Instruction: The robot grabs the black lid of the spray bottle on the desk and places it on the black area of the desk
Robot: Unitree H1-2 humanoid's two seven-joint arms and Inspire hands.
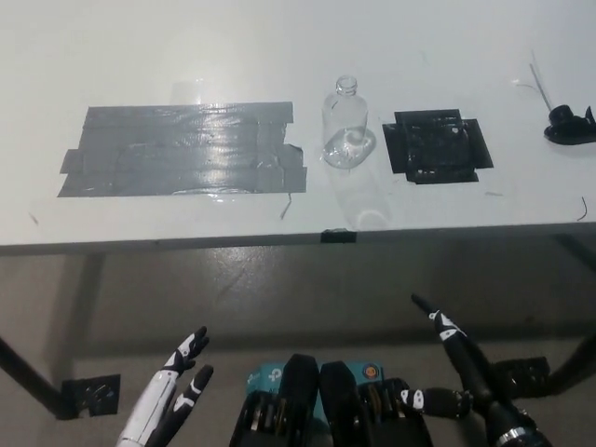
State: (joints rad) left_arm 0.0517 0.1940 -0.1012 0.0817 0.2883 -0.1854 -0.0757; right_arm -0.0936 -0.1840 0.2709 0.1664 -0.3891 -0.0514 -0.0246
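Note:
A clear spray bottle stands upright on the white desk with no lid on its neck. Its black spray lid lies far right on the desk, its thin tube pointing away. A black taped patch sits just right of the bottle. My black right hand hangs below the desk's front edge at lower right, fingers spread, holding nothing. My white left hand rests low at lower left, open too.
A large grey taped patch covers the desk left of the bottle. The desk's front edge runs across the middle of the view, with floor beneath. A thin wire lies near the right edge.

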